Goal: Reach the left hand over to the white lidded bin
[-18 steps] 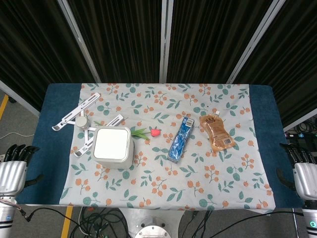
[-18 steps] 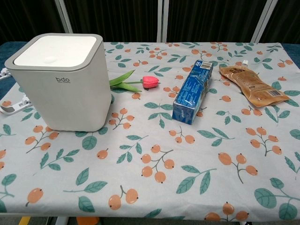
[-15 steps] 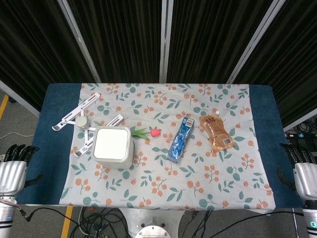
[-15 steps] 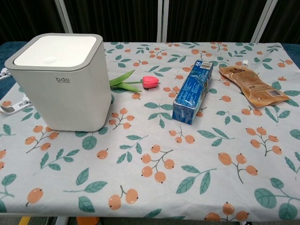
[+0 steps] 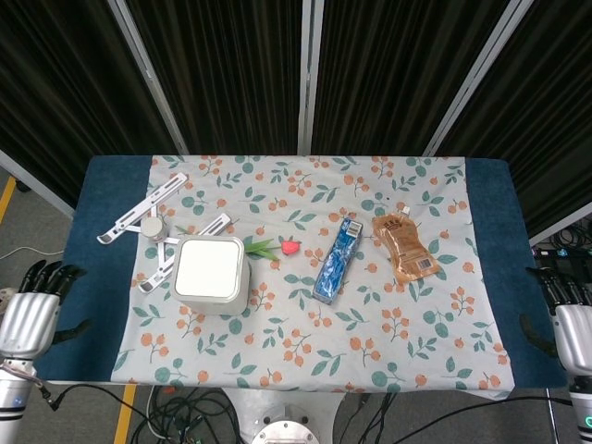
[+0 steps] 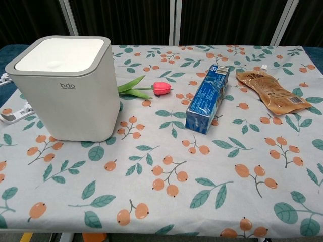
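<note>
step: reach barely begun | left hand [image 5: 28,319] off surface edge, fingers apart, empty | bin [image 5: 211,274] well apart | right hand [image 5: 573,328] empty | next: swing left hand rightward over bin lid

A counter [image 5: 490,231] with a dark blue top stands before a wall of black pleated curtains [image 5: 231,74], which are split by slanted silver poles [image 5: 148,74]. A floral cloth [image 5: 305,342] printed with orange berries and green leaves covers most of the counter. Grey floor [image 5: 28,217] shows at the far left, crossed by a yellow stripe [image 5: 7,199]. Black cables [image 5: 185,412] hang under the near edge. The light is even.
</note>
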`<state>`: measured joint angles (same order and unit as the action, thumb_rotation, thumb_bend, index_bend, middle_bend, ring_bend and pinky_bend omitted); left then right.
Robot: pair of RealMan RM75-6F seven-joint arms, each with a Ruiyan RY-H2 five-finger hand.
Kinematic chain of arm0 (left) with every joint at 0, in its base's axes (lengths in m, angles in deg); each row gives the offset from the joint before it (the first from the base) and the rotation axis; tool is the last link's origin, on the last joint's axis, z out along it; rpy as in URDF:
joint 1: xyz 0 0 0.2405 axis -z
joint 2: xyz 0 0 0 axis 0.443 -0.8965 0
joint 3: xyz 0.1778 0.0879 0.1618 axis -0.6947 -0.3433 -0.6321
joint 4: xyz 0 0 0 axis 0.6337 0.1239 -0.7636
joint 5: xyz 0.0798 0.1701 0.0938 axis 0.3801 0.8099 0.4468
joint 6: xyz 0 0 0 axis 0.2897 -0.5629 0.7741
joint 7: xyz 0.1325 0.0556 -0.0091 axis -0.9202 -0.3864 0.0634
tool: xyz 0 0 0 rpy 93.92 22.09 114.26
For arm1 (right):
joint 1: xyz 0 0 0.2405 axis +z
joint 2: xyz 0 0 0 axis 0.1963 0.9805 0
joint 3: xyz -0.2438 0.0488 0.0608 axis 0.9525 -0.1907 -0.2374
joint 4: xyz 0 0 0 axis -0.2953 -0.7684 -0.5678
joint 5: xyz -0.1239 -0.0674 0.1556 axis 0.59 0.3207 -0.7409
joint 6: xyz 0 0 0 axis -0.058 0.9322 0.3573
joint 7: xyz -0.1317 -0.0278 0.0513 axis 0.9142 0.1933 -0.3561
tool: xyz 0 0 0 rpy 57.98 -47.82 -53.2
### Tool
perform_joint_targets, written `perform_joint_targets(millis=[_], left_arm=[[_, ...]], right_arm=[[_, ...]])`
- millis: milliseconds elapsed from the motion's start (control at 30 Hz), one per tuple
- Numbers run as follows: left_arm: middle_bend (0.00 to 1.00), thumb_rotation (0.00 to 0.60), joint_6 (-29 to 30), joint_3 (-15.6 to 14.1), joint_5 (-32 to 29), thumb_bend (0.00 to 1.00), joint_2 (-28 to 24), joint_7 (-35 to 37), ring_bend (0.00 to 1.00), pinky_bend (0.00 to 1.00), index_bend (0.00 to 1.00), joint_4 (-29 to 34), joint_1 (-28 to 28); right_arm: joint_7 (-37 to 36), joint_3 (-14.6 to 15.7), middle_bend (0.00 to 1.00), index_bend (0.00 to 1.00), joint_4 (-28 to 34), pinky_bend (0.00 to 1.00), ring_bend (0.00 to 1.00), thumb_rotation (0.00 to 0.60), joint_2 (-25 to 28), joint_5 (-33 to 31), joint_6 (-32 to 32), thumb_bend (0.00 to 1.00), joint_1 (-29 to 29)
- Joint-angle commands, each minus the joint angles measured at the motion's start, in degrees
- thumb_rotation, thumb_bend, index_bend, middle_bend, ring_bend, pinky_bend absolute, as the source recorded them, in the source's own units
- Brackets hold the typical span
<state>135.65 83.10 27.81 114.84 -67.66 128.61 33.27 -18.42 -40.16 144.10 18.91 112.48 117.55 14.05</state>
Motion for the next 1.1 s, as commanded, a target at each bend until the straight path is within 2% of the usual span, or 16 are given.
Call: perform_joint_targets(millis=[33,267,467,1100], left_arm=[[0.2,0.6,-2.52,0.28,4.64,0.09,-3.06,3.91,0.12,0.1,0.22,2.18,3.73],[0.2,0.6,-7.43,2.12,10.51,0.09,-6.4,7.87,0.12,0.1,0.22,5.17,11.19],[0.2,0.6,-13.21,1.57,13.56,0.09,-7.35,8.47,0.12,0.1,0.22,7.62,16.29],[0.22,0.6,-22.92,0.14,10.31,0.09,-4.33,1.57,0.12,0.1,0.23,8.23,22.47]], right_arm=[[-0.31,-0.11,0.17,0.14,0.66,0.13,0.12,0.6,0.77,0.22,0.28,0.28,-0.06],[0.52,-0.68,0.17,0.14,2.49,0.13,0.12,0.6,2.8,-0.27,0.39,0.28,0.02],[0.15,-1.04,0.17,0.14,3.73,0.13,0.12,0.6,4.45,-0.52,0.14,0.28,0.22],[-0.14,-0.93,0.16,0.14,3.53,0.13,0.12,0.6,4.36,-1.12,-0.95,0.28,0.62]])
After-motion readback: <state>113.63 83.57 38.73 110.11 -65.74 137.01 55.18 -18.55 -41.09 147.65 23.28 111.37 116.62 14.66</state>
